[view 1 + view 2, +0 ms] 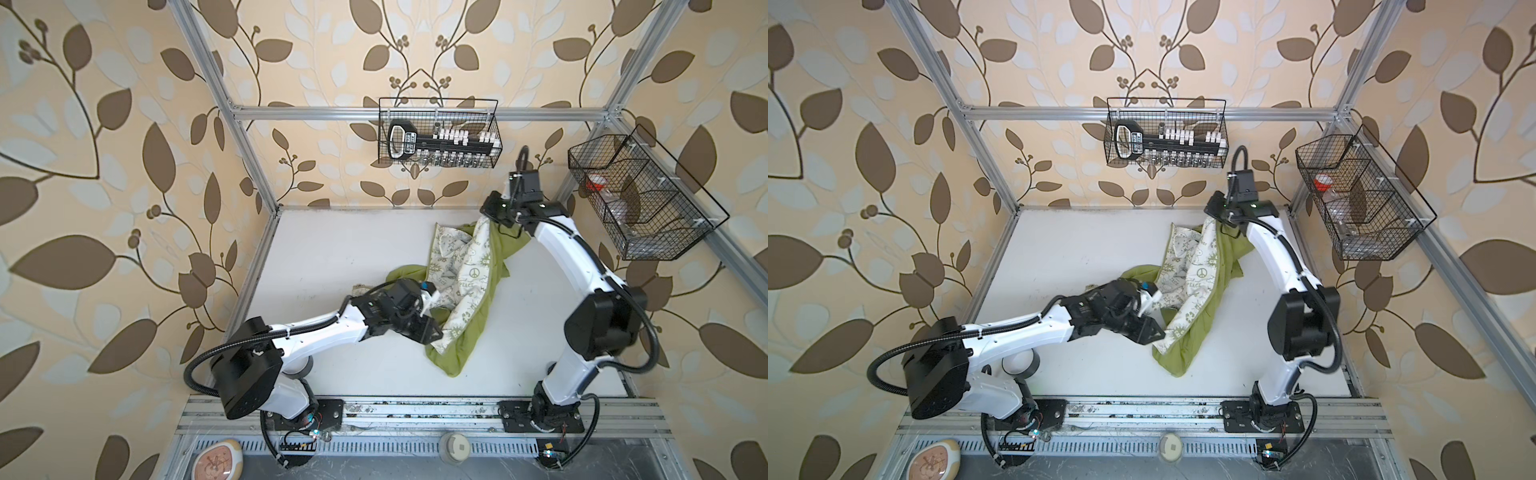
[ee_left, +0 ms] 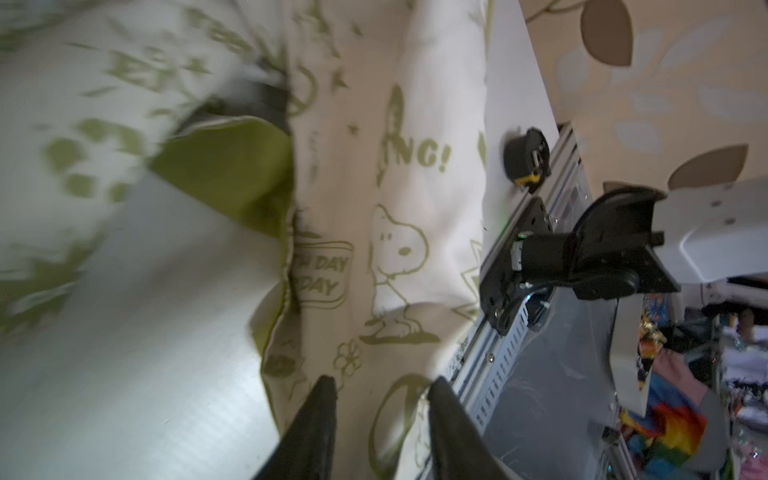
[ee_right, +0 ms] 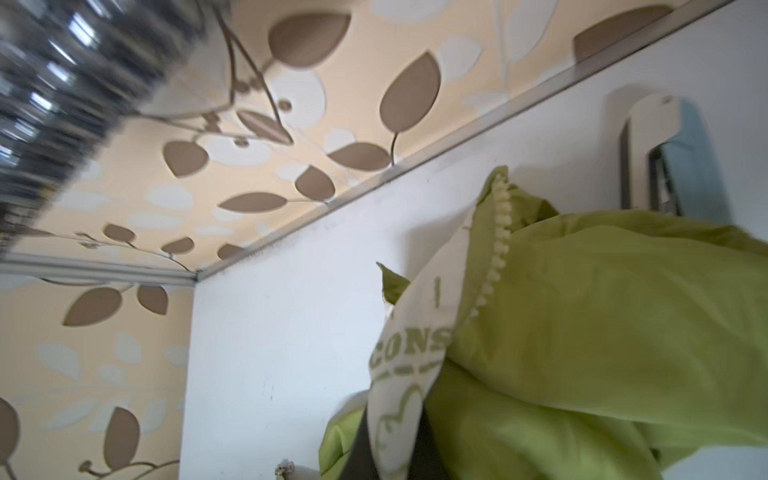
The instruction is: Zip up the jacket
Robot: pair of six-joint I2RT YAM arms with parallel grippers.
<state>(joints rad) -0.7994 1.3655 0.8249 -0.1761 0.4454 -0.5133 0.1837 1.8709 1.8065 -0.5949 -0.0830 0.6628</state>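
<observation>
White arm links, black joint housings, black ribbed cable hoses, black base plates

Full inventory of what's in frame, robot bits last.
jacket: 1, lime green with cream printed lining, crumpled mid-table, unzipped, one end lifted
table: 1, white, centre
back wire basket: 1, black, hung on the rear frame bar
long item: 1, black and white, inside the back wire basket
side wire basket: 1, black, divided, on the right wall
red-capped item: 1, inside the side wire basket; too small to identify
round puck: 1, white, front ledge
oval object: 1, beige and pink, front-left ledge
left arm: 1, white and black
right arm: 1, white and black
left tool: 1, black, open at the lining
right tool: 1, black, pinching the jacket's lifted end
</observation>
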